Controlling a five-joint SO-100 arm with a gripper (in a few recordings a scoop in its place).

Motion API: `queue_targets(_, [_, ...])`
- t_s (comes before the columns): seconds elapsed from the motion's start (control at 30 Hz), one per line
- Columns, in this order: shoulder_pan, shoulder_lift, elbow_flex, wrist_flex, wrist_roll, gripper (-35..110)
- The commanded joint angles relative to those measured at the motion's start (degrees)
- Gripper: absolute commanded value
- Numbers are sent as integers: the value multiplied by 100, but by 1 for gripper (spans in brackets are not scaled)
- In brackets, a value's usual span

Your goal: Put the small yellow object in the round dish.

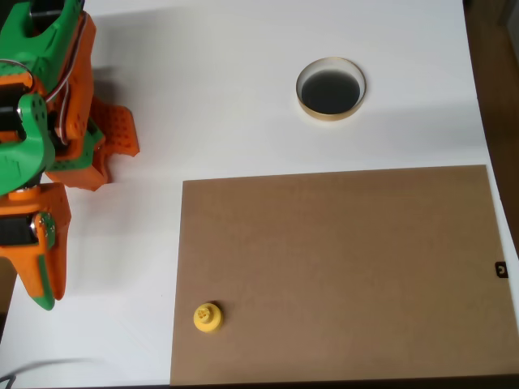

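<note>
The small yellow object (208, 317), a tiny disc with a knob on top, stands upright near the lower left corner of a brown board (340, 267). The round dish (330, 88), pale-rimmed with a dark inside, sits on the white table at the upper middle, beyond the board's far edge. My orange and green arm is folded at the left edge. Its gripper (118, 162) points right and down with a small gap between the orange fingers (120, 130) and nothing held. It is far from both the yellow object and the dish.
The white table (211, 65) spreads around the board. The table's right edge runs near the board's right side, where a small dark clip (500, 270) sits. The arm's body (36, 235) fills the left margin.
</note>
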Motion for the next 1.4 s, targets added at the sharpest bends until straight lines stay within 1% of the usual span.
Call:
queue_targets(0.0, [53, 202, 18, 0, -62, 3])
queue_targets(0.5, [44, 202, 26, -9, -62, 3])
queue_targets(0.63, [316, 202, 26, -26, 44, 3])
queue_targets(0.67, [483, 202, 26, -26, 193, 4])
queue_targets(0.7, [571, 202, 26, -44, 264, 10])
queue_targets(0.8, [677, 202, -62, -88, 176, 14])
queue_targets(0.9, [747, 202, -158, -281, 132, 22])
queue_targets(1.13, [563, 202, -686, -220, 237, 25])
queue_targets(1.27, [369, 114, -1160, 132, 387, 29])
queue_targets(1.37, [202, -387, -1679, 352, 527, 30])
